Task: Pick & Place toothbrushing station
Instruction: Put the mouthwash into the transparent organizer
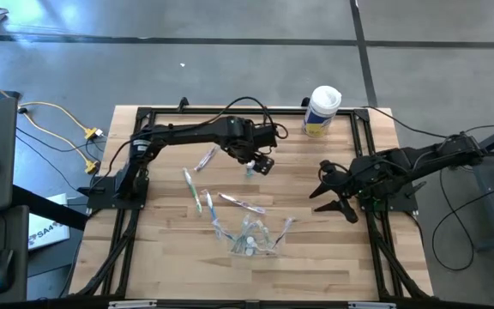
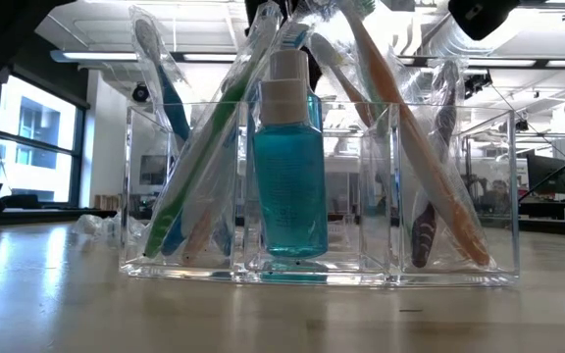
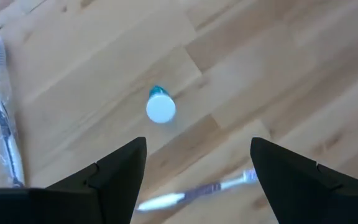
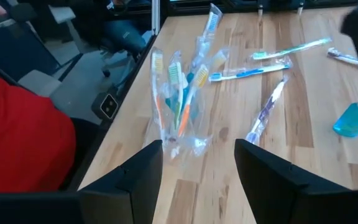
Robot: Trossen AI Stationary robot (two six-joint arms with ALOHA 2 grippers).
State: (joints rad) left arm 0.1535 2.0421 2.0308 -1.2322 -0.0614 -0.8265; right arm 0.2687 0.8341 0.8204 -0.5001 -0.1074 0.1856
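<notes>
The left gripper (image 1: 262, 163) hangs over the middle of the wooden table (image 1: 170, 266), its two dark fingers (image 3: 124, 171) spread wide with nothing between them. Straight below it stands a small teal bottle (image 3: 161, 108) with a white cap, upright on the boards and apart from both fingers. Just beside the bottle lie two wrapped toothbrushes, one with a dark handle (image 3: 2, 118) off to one side and a pale one (image 3: 194, 191) near the fingertips.

The right gripper (image 1: 324, 192) waits near the table's right edge, its fingers (image 4: 135, 171) parted and empty, facing the clear plastic holder (image 1: 249, 240) that stands toward the front of the table. The holder has several compartments: toothbrushes in wrappers (image 2: 189, 196) lean in the outer ones, with green, blue and orange handles, and a second teal bottle (image 2: 289, 176) with a white pump top stands upright in the middle one.

Between the holder and the left gripper a few more loose toothbrushes (image 1: 194, 190) lie scattered flat on the wood, close to each other. A large white canister (image 1: 322, 110) with a yellow label stands at the back edge of the table, near the right arm's side
</notes>
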